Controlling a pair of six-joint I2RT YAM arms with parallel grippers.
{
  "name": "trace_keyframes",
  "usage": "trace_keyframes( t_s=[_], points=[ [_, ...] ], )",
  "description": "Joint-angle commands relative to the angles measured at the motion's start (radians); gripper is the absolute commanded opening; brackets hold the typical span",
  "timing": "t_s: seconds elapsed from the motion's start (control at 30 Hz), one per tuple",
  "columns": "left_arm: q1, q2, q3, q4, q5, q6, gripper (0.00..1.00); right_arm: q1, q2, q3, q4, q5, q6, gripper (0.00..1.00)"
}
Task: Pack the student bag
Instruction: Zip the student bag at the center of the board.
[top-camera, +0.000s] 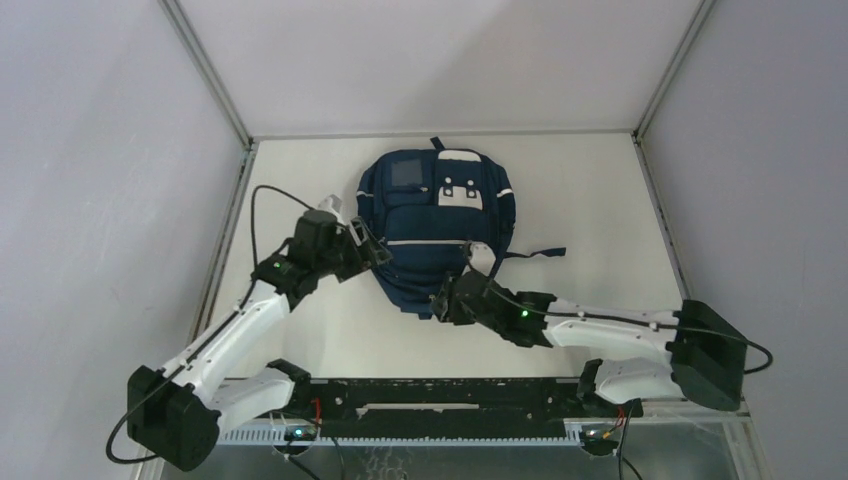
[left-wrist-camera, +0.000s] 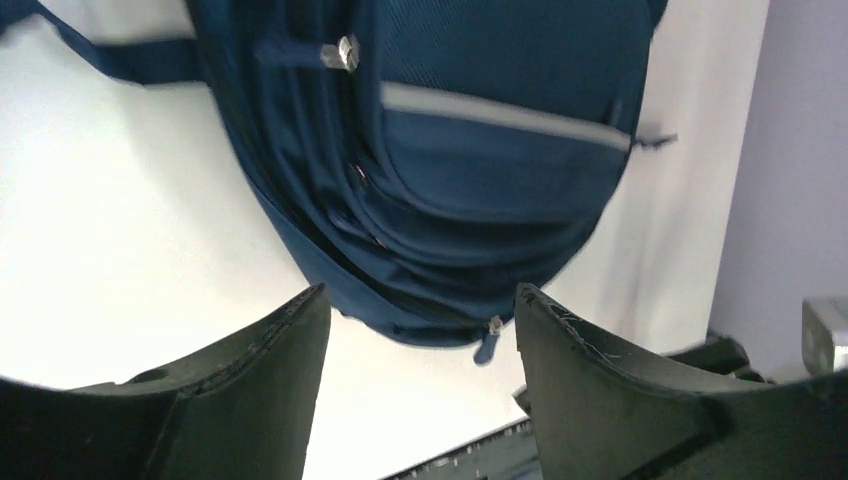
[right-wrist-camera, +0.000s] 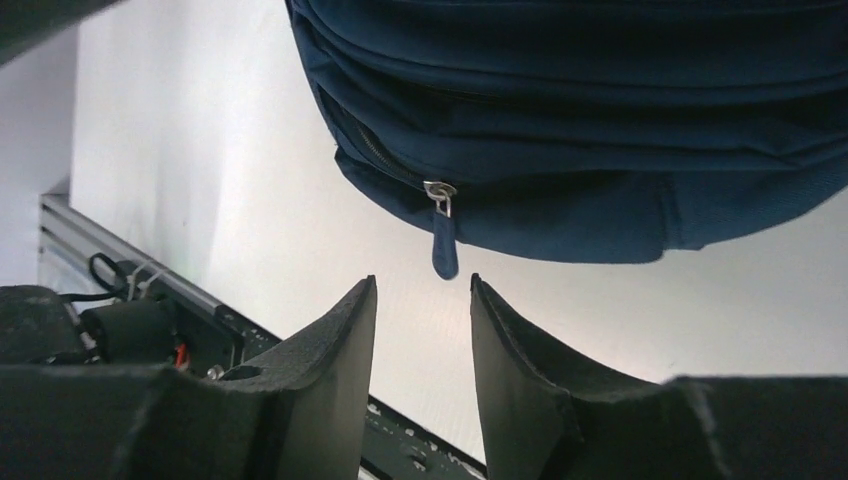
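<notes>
The student bag (top-camera: 435, 225) lies flat in the middle of the white table, navy with white piping, white patches and a small grey window near its far end. My left gripper (top-camera: 378, 255) sits at the bag's left edge. In the left wrist view this gripper (left-wrist-camera: 420, 300) is open, with the bag (left-wrist-camera: 480, 150) and a zipper pull (left-wrist-camera: 487, 345) just beyond its tips. My right gripper (top-camera: 440, 300) is at the bag's near edge. In the right wrist view it (right-wrist-camera: 422, 283) is open, a blue zipper pull (right-wrist-camera: 444, 245) hanging just ahead of its tips, nothing between them.
A dark strap (top-camera: 540, 254) trails from the bag toward the right. A black rail (top-camera: 450, 410) runs along the near table edge between the arm bases. Grey enclosure walls stand at the left, right and back.
</notes>
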Motion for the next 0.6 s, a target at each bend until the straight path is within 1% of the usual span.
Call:
trace_keyframes(
  t_s=[0.0, 0.1, 0.2, 0.4, 0.47, 0.57],
  points=[
    [-0.102, 0.021, -0.079, 0.045, 0.043, -0.122, 0.72, 0.032, 0.087, 0.085, -0.021, 0.078, 0.013, 0.48],
    [-0.148, 0.07, -0.109, 0.109, 0.071, -0.17, 0.73, 0.033, 0.124, 0.091, 0.022, 0.049, 0.017, 0.47],
    [-0.173, 0.115, -0.124, 0.157, 0.102, -0.196, 0.73, 0.032, 0.159, 0.109, 0.005, 0.058, 0.022, 0.47],
    [-0.178, 0.177, -0.164, 0.222, 0.101, -0.201, 0.73, 0.032, 0.215, 0.11, 0.036, 0.057, 0.005, 0.46],
    [-0.178, 0.196, -0.167, 0.239, 0.094, -0.197, 0.72, 0.03, 0.225, 0.11, 0.055, 0.055, 0.002, 0.45],
    [-0.178, 0.231, -0.167, 0.265, 0.078, -0.191, 0.61, 0.019, 0.236, 0.11, 0.078, 0.044, 0.005, 0.43]
  ],
)
